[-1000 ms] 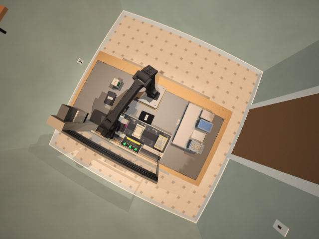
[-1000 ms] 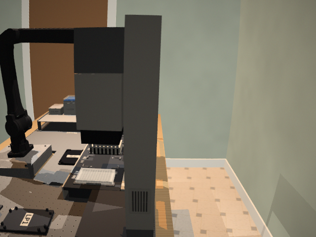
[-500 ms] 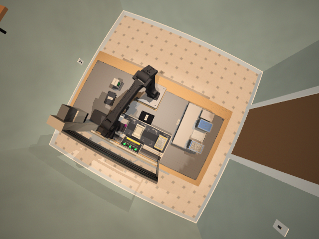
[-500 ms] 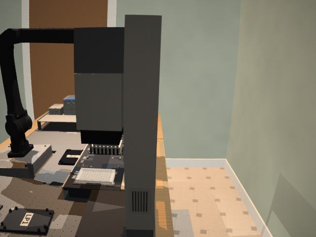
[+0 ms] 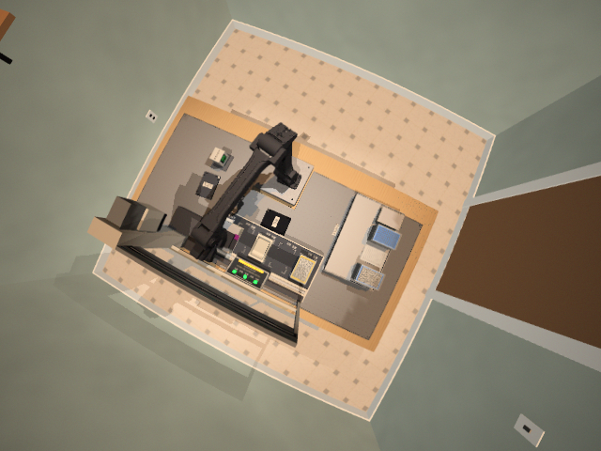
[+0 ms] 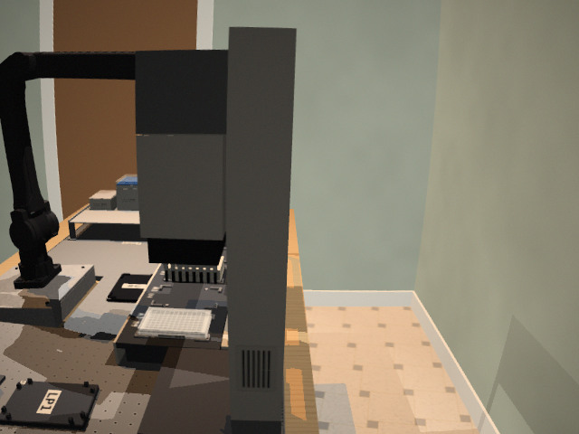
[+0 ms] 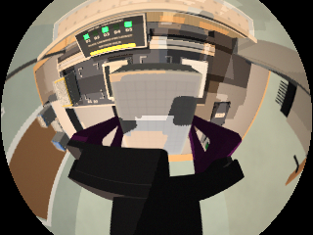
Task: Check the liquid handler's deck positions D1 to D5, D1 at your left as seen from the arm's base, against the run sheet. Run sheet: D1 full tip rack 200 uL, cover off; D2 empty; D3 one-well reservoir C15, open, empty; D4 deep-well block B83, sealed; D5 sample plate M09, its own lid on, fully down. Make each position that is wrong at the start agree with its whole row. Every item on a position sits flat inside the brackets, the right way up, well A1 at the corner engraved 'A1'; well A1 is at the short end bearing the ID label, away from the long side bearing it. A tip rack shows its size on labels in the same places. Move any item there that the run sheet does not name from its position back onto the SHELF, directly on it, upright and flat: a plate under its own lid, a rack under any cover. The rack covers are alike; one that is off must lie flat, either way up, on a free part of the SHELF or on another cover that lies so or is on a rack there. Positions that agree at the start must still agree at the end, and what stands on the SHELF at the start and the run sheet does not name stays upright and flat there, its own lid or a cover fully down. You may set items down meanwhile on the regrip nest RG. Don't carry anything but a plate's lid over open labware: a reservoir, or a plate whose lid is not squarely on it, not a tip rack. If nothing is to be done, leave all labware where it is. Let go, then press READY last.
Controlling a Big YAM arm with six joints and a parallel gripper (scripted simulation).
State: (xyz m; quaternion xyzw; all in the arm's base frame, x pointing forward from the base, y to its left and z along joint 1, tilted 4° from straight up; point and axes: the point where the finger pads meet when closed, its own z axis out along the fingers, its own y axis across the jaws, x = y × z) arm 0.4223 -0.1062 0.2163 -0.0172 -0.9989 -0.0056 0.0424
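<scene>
My tabletop (image 5: pixel 330 204) carries the shelf (image 5: pixel 346 233) at three o'clock and the deck (image 5: pixel 284 252) at six.

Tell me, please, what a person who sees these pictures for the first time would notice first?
First, the tall grey liquid handler column filling the middle of the exterior view, with a white well plate on the deck at its foot. Next, the black arm reaching from its base plate over the deck's left end, where the gripper is shut on a pale flat-topped item. The status panel shows three green lights.
</scene>
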